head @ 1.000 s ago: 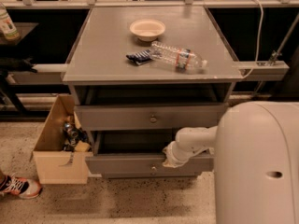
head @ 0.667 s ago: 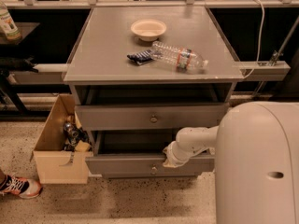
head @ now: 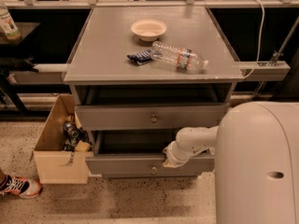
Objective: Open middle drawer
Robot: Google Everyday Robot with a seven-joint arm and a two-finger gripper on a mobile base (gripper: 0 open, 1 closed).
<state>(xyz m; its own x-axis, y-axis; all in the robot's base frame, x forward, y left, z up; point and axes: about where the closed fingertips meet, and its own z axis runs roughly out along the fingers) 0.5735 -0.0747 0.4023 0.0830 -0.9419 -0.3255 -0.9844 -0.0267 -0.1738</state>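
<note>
The middle drawer [head: 121, 164] is the lower of the two grey fronts I see, with a small round knob [head: 153, 170] at its centre. It stands pulled out a little, with a dark gap above its front panel. My gripper [head: 169, 161] sits at the end of the white arm, at the top edge of this front, just right of and above the knob. The drawer above [head: 117, 117], with its own knob, also stands slightly out. Any drawer lower down is hidden.
On the cabinet top [head: 103, 55] lie a white bowl [head: 148, 29], a plastic bottle [head: 180, 57] and a dark snack packet [head: 140, 57]. A cardboard box [head: 53, 164] of items stands at the left. A person's shoe [head: 16, 185] is at the bottom left. My white body [head: 261, 167] fills the right.
</note>
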